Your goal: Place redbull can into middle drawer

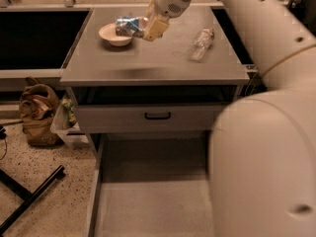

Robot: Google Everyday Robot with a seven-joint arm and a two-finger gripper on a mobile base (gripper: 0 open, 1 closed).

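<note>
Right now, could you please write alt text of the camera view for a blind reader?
The gripper holds the can above the bowl on the cabinet top. A bottle lies on its side further right, and the middle drawer stands pulled out below.

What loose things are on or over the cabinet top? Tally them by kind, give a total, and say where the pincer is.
Drink can: 1, the redbull can, gripped by the pincer just above the bowl
Bowl: 1, the bowl
Bottle: 1, the clear plastic bottle, lying on its side
Total: 3
</note>
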